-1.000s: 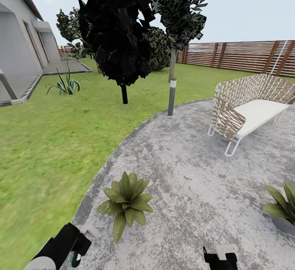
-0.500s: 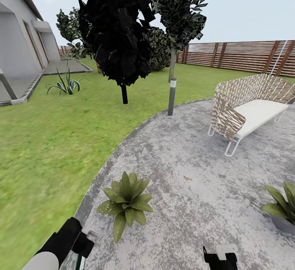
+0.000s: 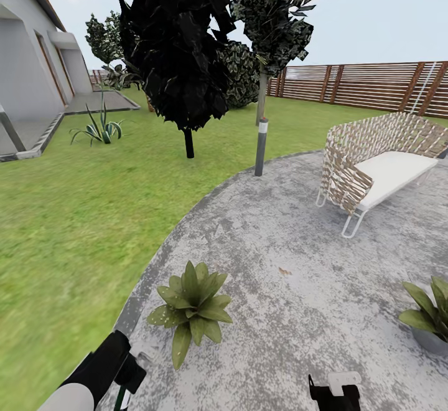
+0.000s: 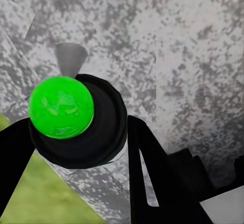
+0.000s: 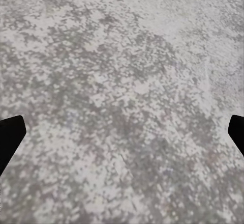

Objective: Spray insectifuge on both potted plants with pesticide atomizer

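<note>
Paving (image 3: 298, 286), round, mottled grey, bordered by lawn (image 3: 74, 212). Potted plant (image 3: 191, 305) stands near the paving's edge, just ahead of the left gripper (image 3: 127, 373); second potted plant (image 3: 429, 314) sits at the head view's right margin. Pesticide atomizer (image 4: 76, 119), with black collar and bright green round cap, is clamped between the left gripper's black fingers (image 4: 152, 178) above the paving. Right gripper (image 3: 334, 392) hangs low over bare paving, its finger tips (image 5: 10, 137) spread wide with nothing between them. Wicker seat (image 3: 373, 162), slat fence (image 3: 373, 84), dark trees (image 3: 180, 43) and agave (image 3: 99, 127) stand beyond.
</note>
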